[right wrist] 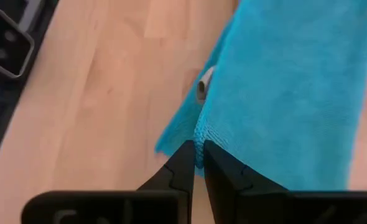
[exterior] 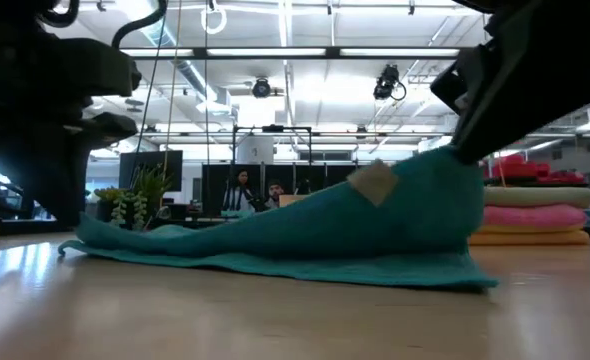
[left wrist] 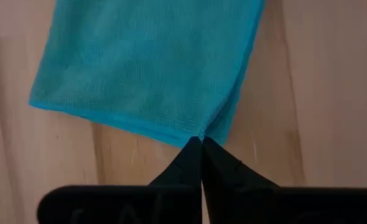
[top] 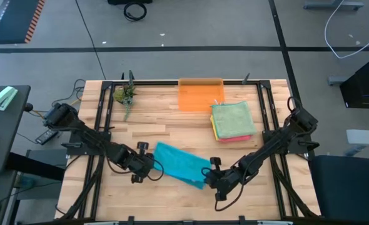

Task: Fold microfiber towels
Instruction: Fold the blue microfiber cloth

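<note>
A teal microfiber towel (top: 179, 164) lies slantwise on the wooden table near its front, between my two grippers. In the low view its left part (exterior: 175, 245) rests flat on the table and its right part (exterior: 435, 200), with a small white tag (exterior: 373, 183), is raised. My left gripper (top: 152, 167) is shut at the towel's left corner. My right gripper (top: 208, 178) is shut on the towel's right end. A stack of folded towels (top: 232, 121), green on top, sits at the back right. My left gripper pinches the towel's corner (left wrist: 200, 135) between its two fingertips, slanting down from the table's left side. That corner stays low at the table, and the cloth beyond it lies flat. My right gripper pinches the towel's hemmed edge (right wrist: 200, 144) near a corner, between its two fingers, slanting down from the table's right side. This end is lifted off the table, and the cloth slopes down from it to the part that lies flat.
A translucent orange bin (top: 201, 94) stands at the table's far edge, left of the folded stack. A small plant (top: 124, 95) lies at the far left corner. Bare wood (top: 172, 200) runs along the front edge, and there is more in the middle.
</note>
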Controlling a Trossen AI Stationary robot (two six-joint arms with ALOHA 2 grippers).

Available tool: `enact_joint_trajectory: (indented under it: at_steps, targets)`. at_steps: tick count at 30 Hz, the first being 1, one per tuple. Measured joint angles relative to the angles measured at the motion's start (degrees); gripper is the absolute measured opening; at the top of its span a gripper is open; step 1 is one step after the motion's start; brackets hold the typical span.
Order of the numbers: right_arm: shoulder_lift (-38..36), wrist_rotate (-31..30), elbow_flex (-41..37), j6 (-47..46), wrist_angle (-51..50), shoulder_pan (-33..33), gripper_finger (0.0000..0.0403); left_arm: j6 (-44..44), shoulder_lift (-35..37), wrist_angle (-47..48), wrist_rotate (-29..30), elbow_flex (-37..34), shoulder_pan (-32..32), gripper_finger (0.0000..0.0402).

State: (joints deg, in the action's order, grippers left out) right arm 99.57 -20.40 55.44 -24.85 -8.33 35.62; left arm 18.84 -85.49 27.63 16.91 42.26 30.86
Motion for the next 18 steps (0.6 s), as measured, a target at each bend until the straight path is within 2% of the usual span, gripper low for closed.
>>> enact_joint_trajectory:
  at_steps: [8,18]
  targets:
    - [0.64,1.19,0.00,-0.20,4.84,0.54,0.0040,-0.60,0.00,0.09,1.58,0.00,-1.63,0.0010]
    - [8.46,4.67,-0.11,0.36,15.13,0.49,0.0040,0.04,0.00,0.06,1.55,0.00,-2.19,0.0010]
